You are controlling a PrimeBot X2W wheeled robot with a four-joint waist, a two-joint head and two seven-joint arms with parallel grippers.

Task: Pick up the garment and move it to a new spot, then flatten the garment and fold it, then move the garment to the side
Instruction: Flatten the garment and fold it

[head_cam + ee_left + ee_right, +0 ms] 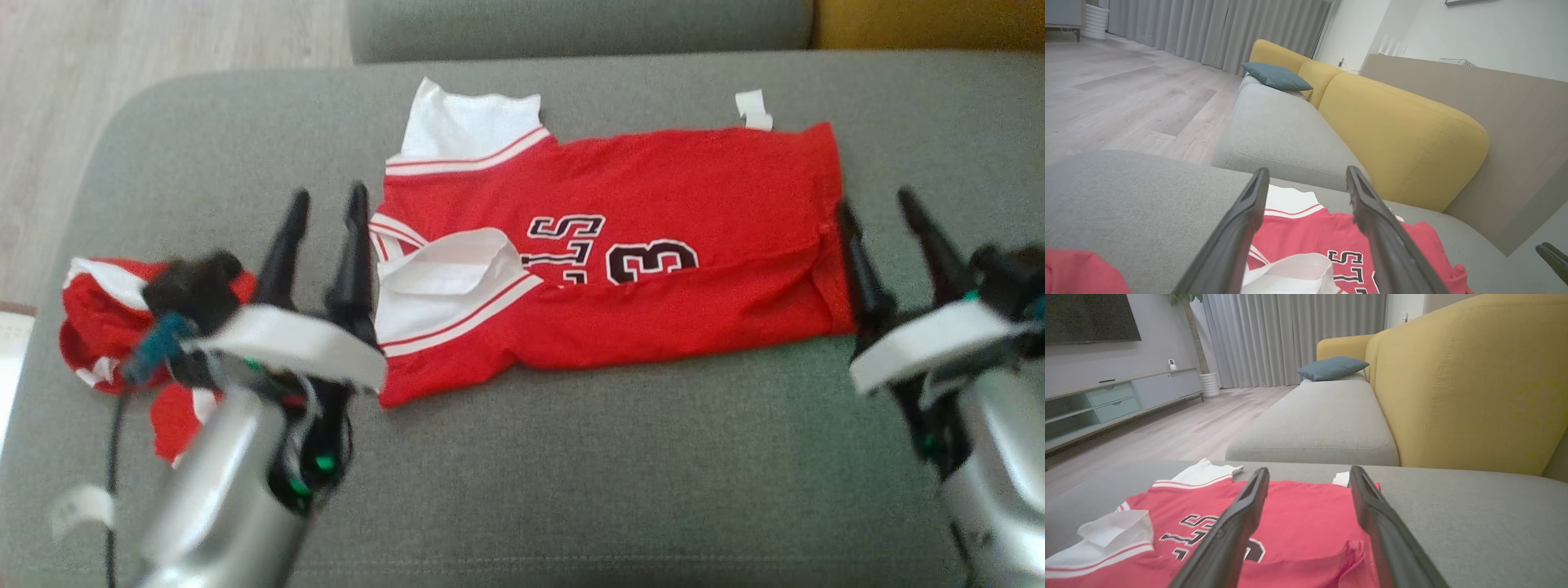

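**Jersey laid out and part folded; side move not yet done**

The jersey (604,269) lies spread lengthwise across the grey cushion (571,474), collar end toward the robot's left; its near edge appears turned up over the lettering, which cuts off the lower part of the numerals, so one long fold looks done. A white sleeve flap sits loose on top near the collar, and the near hem is wrinkled, so the flattening looks rough. The left gripper (329,193) stands just beside the collar end, fingers wide with nothing between them; the right gripper (875,202) stands at the hem end, fingers also wide and empty. A second red garment (98,327) lies crumpled at the cushion's left. By this judgement, further folding and the move to the side remain.
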